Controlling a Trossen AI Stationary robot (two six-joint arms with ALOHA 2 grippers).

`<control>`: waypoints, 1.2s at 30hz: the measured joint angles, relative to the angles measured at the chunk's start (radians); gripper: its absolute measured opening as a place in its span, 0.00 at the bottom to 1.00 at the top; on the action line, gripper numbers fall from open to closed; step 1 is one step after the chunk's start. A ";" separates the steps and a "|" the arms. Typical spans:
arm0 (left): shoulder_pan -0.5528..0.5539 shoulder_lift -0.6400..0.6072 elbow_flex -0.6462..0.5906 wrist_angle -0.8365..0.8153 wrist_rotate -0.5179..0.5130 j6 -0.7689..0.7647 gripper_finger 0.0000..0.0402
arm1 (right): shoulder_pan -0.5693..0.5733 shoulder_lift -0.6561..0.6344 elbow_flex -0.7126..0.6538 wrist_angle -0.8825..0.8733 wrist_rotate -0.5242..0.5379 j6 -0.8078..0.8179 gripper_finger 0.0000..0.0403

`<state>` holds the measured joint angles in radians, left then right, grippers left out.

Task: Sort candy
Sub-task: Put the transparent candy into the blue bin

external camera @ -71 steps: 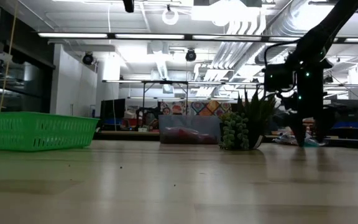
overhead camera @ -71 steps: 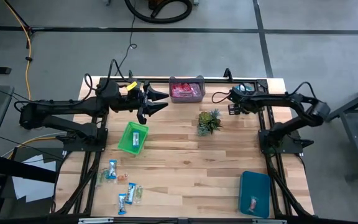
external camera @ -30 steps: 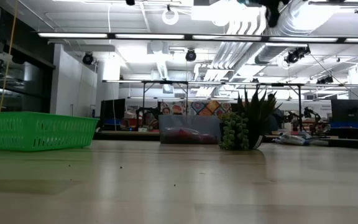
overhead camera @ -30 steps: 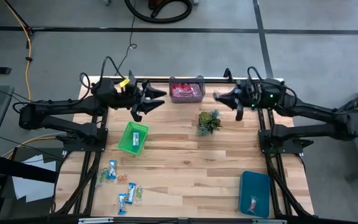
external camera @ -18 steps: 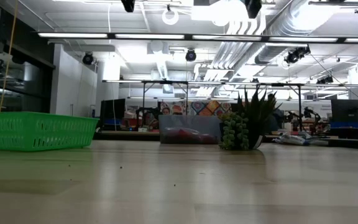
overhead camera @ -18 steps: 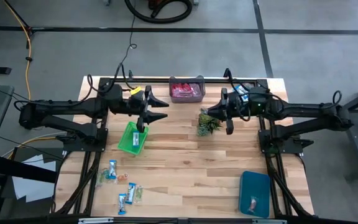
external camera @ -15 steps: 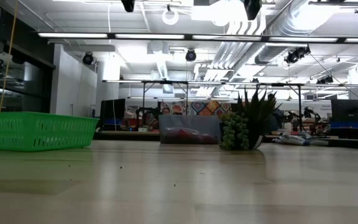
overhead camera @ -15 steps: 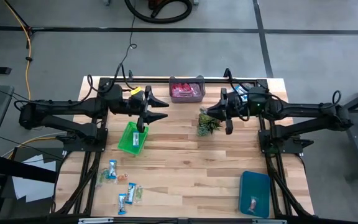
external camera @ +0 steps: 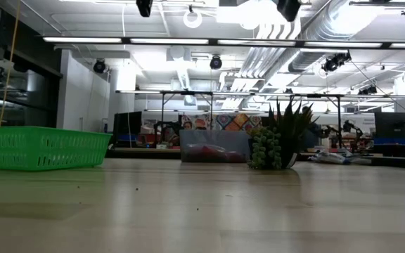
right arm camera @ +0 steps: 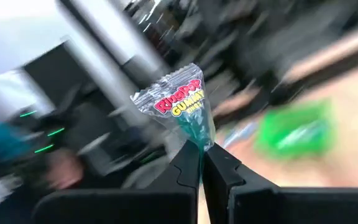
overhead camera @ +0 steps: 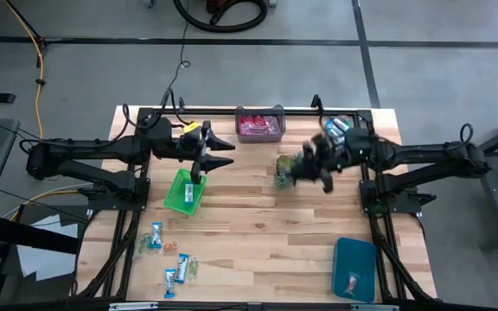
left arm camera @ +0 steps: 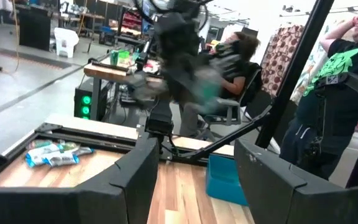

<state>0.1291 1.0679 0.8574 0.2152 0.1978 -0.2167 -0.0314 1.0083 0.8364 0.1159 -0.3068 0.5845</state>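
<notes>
One gummy candy packet [right arm camera: 178,102] stands pinched by its lower edge between the closed fingers of the right gripper [right arm camera: 201,163], sticking up just past the fingertips. That gripper [overhead camera: 305,168] hangs over the small green plant [overhead camera: 285,169] near the table's far side. Opposite it, the left gripper [overhead camera: 217,154] has its fingers part open and empty, beyond and right of the green basket [overhead camera: 184,192]. More candy [overhead camera: 169,259] lies scattered on the wooden table [overhead camera: 258,242] at its near left corner, well apart from both grippers.

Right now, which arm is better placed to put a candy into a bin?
The right: the right gripper is shut on a wrapped candy, above the plant. The left gripper is part open, empty, beyond and right of the green basket.
</notes>
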 joint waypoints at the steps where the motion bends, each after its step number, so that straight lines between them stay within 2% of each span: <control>1: 0.000 0.000 0.000 -0.008 0.000 -0.010 0.49 | 0.039 0.000 0.000 -0.021 -0.020 0.053 0.00; 7: 0.000 0.000 0.000 -0.054 0.000 -0.017 0.49 | 0.341 0.002 0.000 -0.162 -0.038 0.388 0.00; 12: 0.000 0.000 0.000 -0.062 0.000 -0.017 0.49 | 0.599 0.042 -0.001 -0.315 0.030 0.684 0.00; 16: 0.000 0.000 0.000 -0.062 0.000 -0.017 0.49 | 0.750 0.120 -0.002 -0.432 0.007 0.912 0.00; 19: 0.000 0.000 0.000 -0.062 0.000 -0.017 0.49 | 0.842 0.183 -0.002 -0.449 -0.020 1.013 0.00; 27: 0.000 0.000 0.000 -0.062 0.000 -0.017 0.49 | 0.956 0.332 -0.002 -0.626 0.008 1.214 0.00; 36: 0.000 0.000 0.000 -0.061 0.000 -0.017 0.49 | 0.964 0.466 -0.002 -0.727 0.087 1.191 0.00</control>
<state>0.1295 1.0679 0.8574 0.1539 0.1978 -0.2336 0.9321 1.4739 0.8345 -0.6109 -0.2196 1.7751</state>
